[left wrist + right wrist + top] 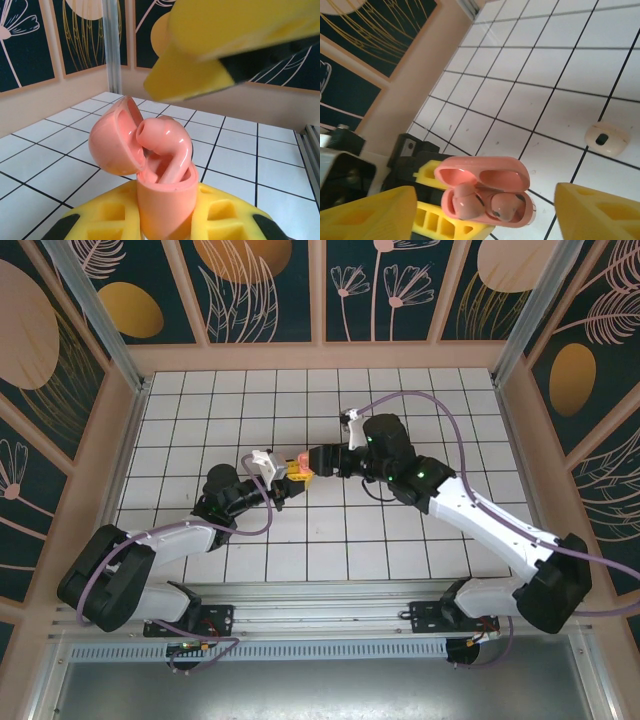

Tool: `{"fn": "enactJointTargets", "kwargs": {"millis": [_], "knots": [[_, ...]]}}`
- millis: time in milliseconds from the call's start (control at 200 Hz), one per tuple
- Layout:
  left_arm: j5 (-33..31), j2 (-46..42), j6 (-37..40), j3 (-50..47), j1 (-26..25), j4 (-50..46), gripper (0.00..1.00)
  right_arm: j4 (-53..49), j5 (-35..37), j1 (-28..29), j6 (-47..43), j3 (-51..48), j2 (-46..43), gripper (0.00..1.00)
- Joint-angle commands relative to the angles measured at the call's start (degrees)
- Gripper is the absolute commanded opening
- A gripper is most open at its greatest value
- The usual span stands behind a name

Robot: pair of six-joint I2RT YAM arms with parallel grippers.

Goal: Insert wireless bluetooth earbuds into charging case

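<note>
A pink charging case (485, 192) stands with its lid (114, 142) swung open, and my left gripper (167, 220) is shut on its lower body between yellow fingers (105, 215). Two pinkish-red earbuds (465, 200) (507, 205) sit in the case. One earbud (165, 142) rises above the rim. My right gripper (485, 220) hovers just above the case, open, its yellow fingertips (600, 215) wide on either side and touching nothing. In the top view the case (300, 462) is at mid-table between both grippers.
The white tiled table (400, 540) is ringed by a low beige wall (320, 355) with dark patterned panels. Both arms meet near the centre. My right arm's purple cable (440, 405) loops over the far right tiles.
</note>
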Motion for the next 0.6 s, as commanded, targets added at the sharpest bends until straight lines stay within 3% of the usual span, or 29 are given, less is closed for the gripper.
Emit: {"fn": "enactJointTargets", "kwargs": {"millis": [0, 320, 596], "knots": [[0.7, 0.4, 0.9, 0.1, 0.1, 2.9, 0.00, 0.6, 1.2, -0.4, -1.3, 1.1, -3.8, 0.67], [1.1, 0.6, 0.7, 0.3, 0.0, 3.0, 0.00, 1.1, -7.7, -0.4, -0.4, -0.1, -2.2, 0.35], [1.1, 0.0, 0.9, 0.3, 0.0, 2.9, 0.00, 0.4, -8.4, -0.4, -1.1, 1.5, 1.2, 0.28]]}}
